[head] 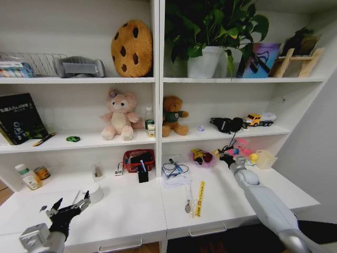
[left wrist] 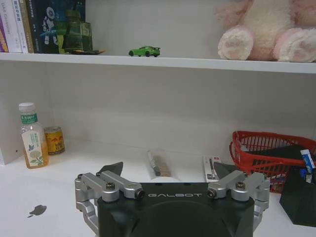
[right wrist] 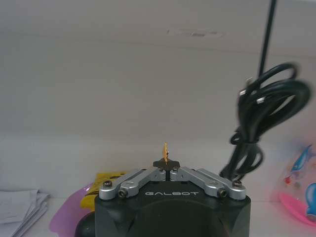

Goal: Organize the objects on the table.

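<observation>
The white table (head: 131,211) runs under the shelves. On its left part a slim silver laptop lies flat, known by its dark logo (head: 43,208) (left wrist: 37,211). My left gripper (head: 71,203) (left wrist: 168,170) hovers open just above that corner, holding nothing. A tiny green toy car (head: 73,138) (left wrist: 144,51) sits on the shelf above, near a dark pen (head: 43,139). My right gripper (head: 226,157) (right wrist: 165,165) reaches to the table's back right and is shut on a thin orange sliver. A yellow ruler (head: 200,197) and a slim metal tool (head: 188,203) lie mid-table.
A red basket (head: 139,159) (left wrist: 266,150), a black box (head: 143,175) and a paper stack (head: 175,173) stand at the back centre. A bottle (head: 29,177) and can (head: 42,172) are back left. A black cable (right wrist: 261,113) hangs by the right gripper, near a pink bowl (head: 202,158).
</observation>
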You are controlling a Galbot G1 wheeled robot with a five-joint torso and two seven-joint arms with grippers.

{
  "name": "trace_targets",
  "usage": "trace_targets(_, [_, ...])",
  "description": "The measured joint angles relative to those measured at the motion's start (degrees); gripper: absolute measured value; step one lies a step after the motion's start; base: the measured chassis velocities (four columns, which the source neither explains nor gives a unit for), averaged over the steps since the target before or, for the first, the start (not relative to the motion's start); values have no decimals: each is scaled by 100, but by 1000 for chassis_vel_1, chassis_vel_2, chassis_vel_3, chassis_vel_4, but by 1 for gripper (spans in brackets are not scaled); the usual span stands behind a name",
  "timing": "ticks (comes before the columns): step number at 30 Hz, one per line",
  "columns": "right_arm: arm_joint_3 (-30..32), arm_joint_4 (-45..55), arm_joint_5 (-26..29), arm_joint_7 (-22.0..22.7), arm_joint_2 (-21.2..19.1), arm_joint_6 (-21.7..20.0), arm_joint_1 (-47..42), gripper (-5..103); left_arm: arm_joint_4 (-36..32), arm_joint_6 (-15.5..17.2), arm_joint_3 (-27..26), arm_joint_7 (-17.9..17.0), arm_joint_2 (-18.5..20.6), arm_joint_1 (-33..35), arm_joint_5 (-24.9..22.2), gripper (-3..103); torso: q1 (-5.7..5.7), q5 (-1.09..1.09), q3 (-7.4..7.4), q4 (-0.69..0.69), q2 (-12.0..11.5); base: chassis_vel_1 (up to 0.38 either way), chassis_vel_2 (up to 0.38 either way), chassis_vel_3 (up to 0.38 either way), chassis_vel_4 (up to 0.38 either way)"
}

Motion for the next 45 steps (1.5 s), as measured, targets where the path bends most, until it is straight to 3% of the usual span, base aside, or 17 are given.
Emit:
trace_targets(5, [-267, -362, -40, -58, 181, 150, 225, 0, 0, 0, 0, 0, 0, 0, 0, 100, 0, -1, -1, 1, 0, 0, 0, 0, 0])
trace_targets(11, [-484, -1037, -211, -189, 493, 645, 453, 0, 0, 0, 0, 1, 0, 0, 0, 100, 0, 0, 0, 1, 1, 0, 0, 0, 0])
trace_targets(15, [-515, -1057, -254, -182, 522, 677, 416, -1, 0, 0, 0, 1, 0, 0, 0, 100, 0, -2, -1, 1, 1, 0, 0, 0, 0])
trace_targets(20, [-452, -743, -347, 7, 462, 655, 186, 20, 0, 0, 0, 1, 0, 0, 0, 100, -1, 0, -1, 1, 1, 0, 0, 0, 0])
trace_targets(21, [-452, -743, -347, 7, 462, 655, 186, 20, 0, 0, 0, 1, 0, 0, 0, 100, -1, 0, -1, 1, 1, 0, 0, 0, 0])
trace_targets(24, [-311, -136, -275, 212, 271, 571, -183, 37, 0, 0, 0, 1, 0, 0, 0, 100, -1, 0, -1, 0, 1, 0, 0, 0, 0])
trace_targets(25, [-311, -136, -275, 212, 271, 571, -183, 37, 0, 0, 0, 1, 0, 0, 0, 100, -1, 0, -1, 0, 1, 0, 0, 0, 0])
trace_targets(28, [-32, 808, -169, 412, 37, 436, -735, 53, 0, 0, 1, 1, 0, 0, 0, 100, -1, -1, -1, 1, 1, 0, 0, 0, 0])
trace_targets(32, [168, 1578, -51, 586, -166, 305, -1229, 58, 0, 0, 1, 1, 0, 0, 0, 100, -1, 0, -1, 1, 1, 0, 0, 0, 0])
trace_targets(34, [420, 2454, 184, 876, -427, 50, -1820, 70, 0, 0, 0, 1, 0, 0, 0, 100, -1, 0, -1, -1, 2, 0, 0, 0, 0])
trace_targets(35, [420, 2454, 184, 876, -427, 50, -1820, 70, 0, 0, 0, 1, 0, 0, 0, 100, -1, 0, -1, -1, 2, 0, 0, 0, 0])
trace_targets(37, [761, 3260, 342, 1089, -639, -66, -2415, 80, 0, 0, 1, 2, 0, 0, 0, 100, -1, 0, -2, 1, 2, 0, 0, 0, 0])
trace_targets(39, [1374, 4038, 160, 1295, -793, -90, -3302, 91, 0, 0, 1, 1, 0, 0, 0, 100, -2, -1, -2, 2, 2, 0, 0, 0, 0])
trace_targets(42, [1888, 4530, 84, 1492, -807, -139, -4042, 99, 0, 0, 1, 2, 1, 0, 0, 100, -2, 2, -2, -3, 2, 0, 0, 0, 0])
trace_targets(44, [2479, 4962, 135, 1632, -740, -157, -4722, 100, 0, 0, 1, 1, 0, 0, 0, 100, -2, 0, -2, 0, 2, 0, 0, 0, 0])
trace_targets(45, [2479, 4962, 135, 1632, -740, -157, -4722, 100, 0, 0, 1, 1, 0, 0, 0, 100, -2, 0, -2, 0, 2, 0, 0, 0, 0])
